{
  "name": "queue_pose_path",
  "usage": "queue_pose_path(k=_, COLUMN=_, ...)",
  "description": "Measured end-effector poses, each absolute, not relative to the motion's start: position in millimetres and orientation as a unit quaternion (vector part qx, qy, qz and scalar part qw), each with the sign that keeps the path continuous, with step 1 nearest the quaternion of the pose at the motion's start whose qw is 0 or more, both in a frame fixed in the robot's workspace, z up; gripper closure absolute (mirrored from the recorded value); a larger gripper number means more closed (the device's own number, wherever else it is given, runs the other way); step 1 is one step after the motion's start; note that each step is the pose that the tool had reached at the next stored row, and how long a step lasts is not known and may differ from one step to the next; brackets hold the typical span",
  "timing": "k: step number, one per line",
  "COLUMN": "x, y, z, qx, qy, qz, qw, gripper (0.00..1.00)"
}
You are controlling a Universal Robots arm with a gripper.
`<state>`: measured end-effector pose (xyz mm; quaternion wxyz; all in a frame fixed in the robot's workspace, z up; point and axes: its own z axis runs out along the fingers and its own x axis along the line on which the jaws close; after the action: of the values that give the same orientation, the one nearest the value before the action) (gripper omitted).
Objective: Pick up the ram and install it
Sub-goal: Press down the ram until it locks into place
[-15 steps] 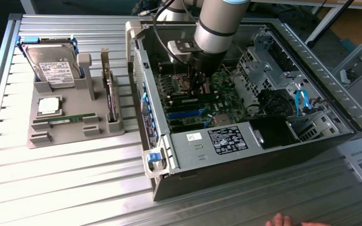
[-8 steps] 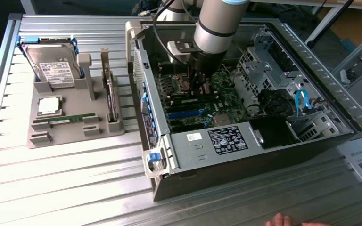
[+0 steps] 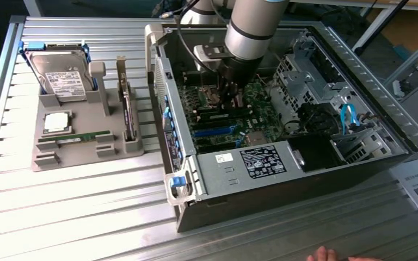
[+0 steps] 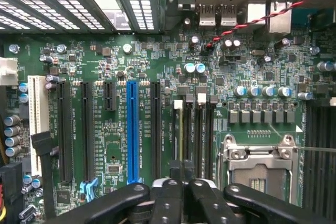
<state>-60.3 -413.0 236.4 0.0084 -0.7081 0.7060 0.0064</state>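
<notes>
The slatted metal table (image 3: 85, 206) is seen first in the exterior view, and on it, toward that view's right, an open computer case (image 3: 216, 168) is laid on its side. The arm (image 3: 256, 27) is brought down into the case from above, and the gripper (image 3: 227, 100) is sunk deep over the motherboard (image 4: 131, 51). Toward the exterior view's left, a grey fixture tray (image 3: 71, 155) is set well apart from the case. A hard drive (image 3: 63, 76) is propped at the tray's far end, and an expansion card (image 3: 128, 117) is stood on edge along the side nearest the case. A square silver processor chip (image 3: 56, 122) is laid flat in the middle. Just in front of it, one ram (image 3: 74, 137) is lying lengthwise in its groove, untouched.

Over to the wrist view: a blue slot (image 4: 133, 129) is picked out among the black ones, and a processor socket (image 4: 260, 166) is seen beside the memory slots (image 4: 202, 129). The gripper (image 4: 181, 184) is held directly over those slots with its fingers (image 4: 165, 198) pressed together. A thin yellow-green edge (image 4: 181, 135), seemingly a stick seen end-on, is stood in one slot just beyond the fingertips. Whether it is touched cannot be told.

A hand (image 3: 325, 255) is glimpsed at the table's near edge
</notes>
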Motion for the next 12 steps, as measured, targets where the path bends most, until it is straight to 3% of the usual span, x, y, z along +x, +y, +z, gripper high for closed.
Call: queue_pose_path(k=12, x=-60, y=-413, z=283, qx=-0.708, qy=0.706, qz=0.007, qw=0.008, gripper=0.90)
